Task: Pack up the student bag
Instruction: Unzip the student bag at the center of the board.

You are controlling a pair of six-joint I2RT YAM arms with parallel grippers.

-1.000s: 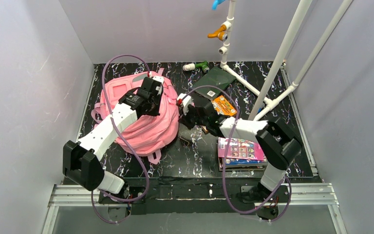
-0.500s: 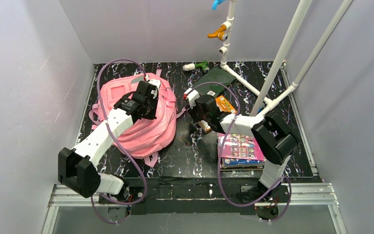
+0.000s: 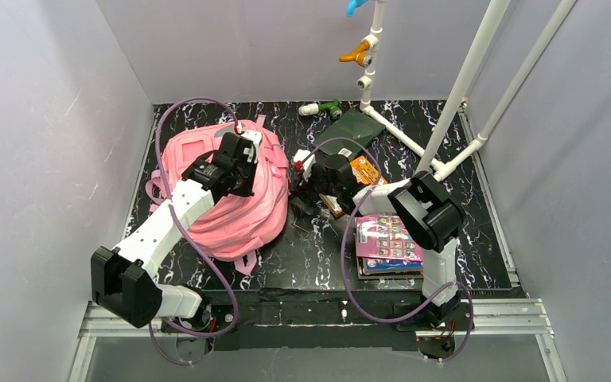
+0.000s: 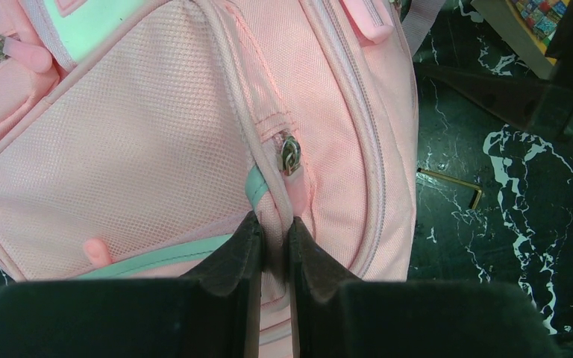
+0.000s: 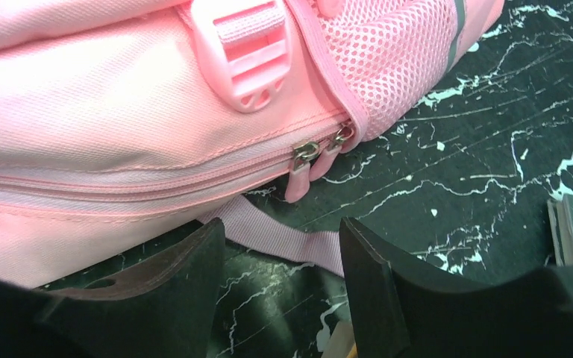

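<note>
The pink student bag (image 3: 231, 219) lies at the left of the table. My left gripper (image 3: 241, 163) is on top of it, shut on a raised fold of pink fabric and piping (image 4: 272, 201) just below a metal zip pull (image 4: 290, 153). My right gripper (image 3: 301, 172) sits low at the bag's right side with its jaws open. Between its fingertips (image 5: 282, 227) passes a pink webbing strap (image 5: 268, 233), ungripped. Two zip pulls (image 5: 307, 151) meet on the bag's side (image 5: 119, 97) just beyond the jaws, below a pink buckle (image 5: 246, 52).
A colourful book (image 3: 390, 243) lies at the front right, an orange one (image 3: 368, 172) and a dark green notebook (image 3: 350, 127) behind the right gripper. White pipes (image 3: 445, 103) stand at the back right. A small hex key (image 4: 455, 183) lies beside the bag.
The right gripper has opened, drawn back a little, then returned to the bag's side. The left gripper has kept its hold and shifted slightly left with the bag.
</note>
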